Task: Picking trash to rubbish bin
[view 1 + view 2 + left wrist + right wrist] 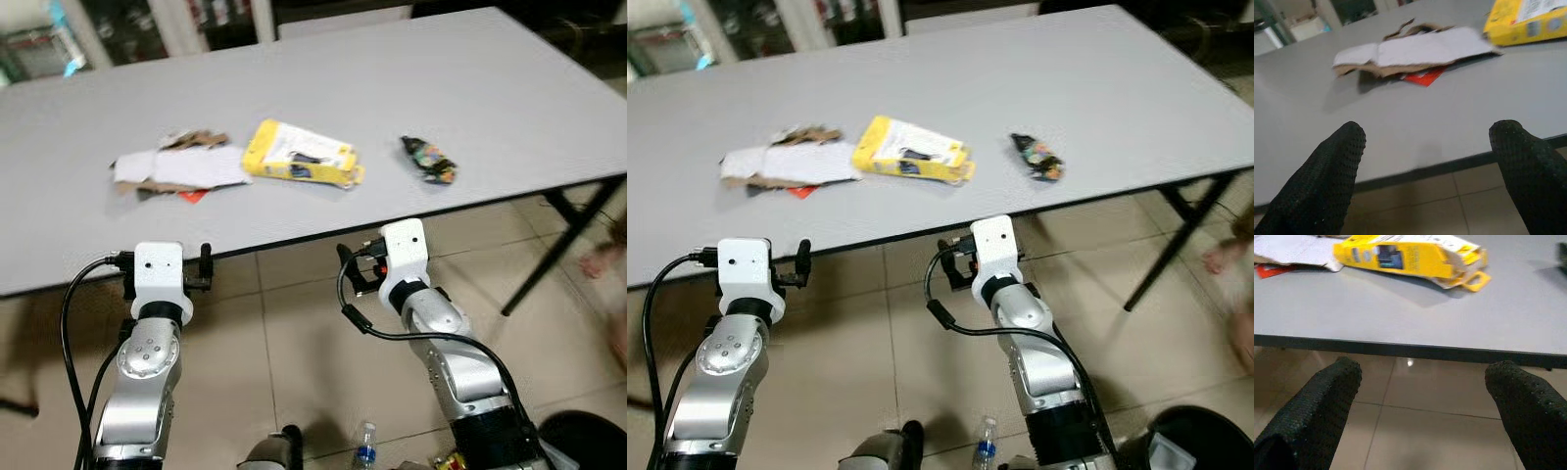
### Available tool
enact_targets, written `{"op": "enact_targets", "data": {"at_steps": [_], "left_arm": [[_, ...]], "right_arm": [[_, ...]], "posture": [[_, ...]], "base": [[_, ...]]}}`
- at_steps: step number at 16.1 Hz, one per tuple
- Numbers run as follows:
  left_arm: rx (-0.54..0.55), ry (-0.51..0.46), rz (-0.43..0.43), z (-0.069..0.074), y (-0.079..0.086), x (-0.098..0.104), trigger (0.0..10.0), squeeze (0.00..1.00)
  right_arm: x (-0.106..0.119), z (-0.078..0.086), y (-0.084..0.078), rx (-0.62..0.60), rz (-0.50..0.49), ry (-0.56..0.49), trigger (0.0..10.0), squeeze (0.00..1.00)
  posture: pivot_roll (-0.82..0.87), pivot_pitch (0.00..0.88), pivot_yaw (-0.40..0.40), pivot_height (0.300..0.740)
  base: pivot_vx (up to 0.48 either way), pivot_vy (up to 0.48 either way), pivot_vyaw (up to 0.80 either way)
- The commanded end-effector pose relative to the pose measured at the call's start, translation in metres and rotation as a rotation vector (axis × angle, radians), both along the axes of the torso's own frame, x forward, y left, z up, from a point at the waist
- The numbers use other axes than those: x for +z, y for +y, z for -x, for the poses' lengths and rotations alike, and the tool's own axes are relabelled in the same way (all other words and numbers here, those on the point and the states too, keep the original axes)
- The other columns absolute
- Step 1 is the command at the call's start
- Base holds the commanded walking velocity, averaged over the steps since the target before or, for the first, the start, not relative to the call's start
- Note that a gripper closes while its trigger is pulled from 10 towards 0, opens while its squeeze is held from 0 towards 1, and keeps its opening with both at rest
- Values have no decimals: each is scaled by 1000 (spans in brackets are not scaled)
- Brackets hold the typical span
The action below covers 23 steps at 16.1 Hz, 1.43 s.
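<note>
The counter [470, 88] is plain pale grey with a thin black edge. On it lies a bright yellow box [299, 155] with a white label panel and small dark blue print, a torn sheet of white cardboard [181, 166] showing brown at its ragged edges, and a red scrap [193, 196] under it. A dark wrapper [428, 160] is speckled with orange, green and white. The floor [284, 323] is beige tile with darker seams. Both arms are silver with white wrist blocks; the fingers [1327, 176] are black with a fine dotted texture, those of the other gripper [1317, 406] alike
</note>
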<state>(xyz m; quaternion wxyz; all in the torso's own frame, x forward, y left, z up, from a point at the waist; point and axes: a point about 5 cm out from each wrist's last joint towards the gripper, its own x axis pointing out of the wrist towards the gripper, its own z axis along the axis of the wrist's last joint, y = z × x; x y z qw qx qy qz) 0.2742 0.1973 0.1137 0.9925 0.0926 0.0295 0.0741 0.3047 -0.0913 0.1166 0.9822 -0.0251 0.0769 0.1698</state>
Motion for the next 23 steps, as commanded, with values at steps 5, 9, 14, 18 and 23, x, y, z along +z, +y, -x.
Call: {"op": "enact_targets", "data": {"at_steps": [5,9,14,18,23], "left_arm": [[8,12,13,0,2,-1,10000,0],[23,-5,20,-2,4,4,10000,0],[44,-13,28,-3,8,6,10000,0],[51,-11,52,-3,10,6,10000,0],[58,-20,82,-9,13,11,10000,0]], "right_arm": [[-1,-1,2,6,-2,10,10000,0],[-1,1,3,14,1,8,10000,0],[-2,2,3,10,-10,16,10000,0],[-2,2,4,12,-14,19,10000,0],[-2,2,4,11,-16,22,10000,0]], "posture": [[-75,138,89,740],[-73,137,88,740],[-74,143,88,740],[-74,143,88,740],[-74,143,88,740]], "base": [[0,0,480],[0,0,400],[0,0,597],[0,0,0],[0,0,0]]}}
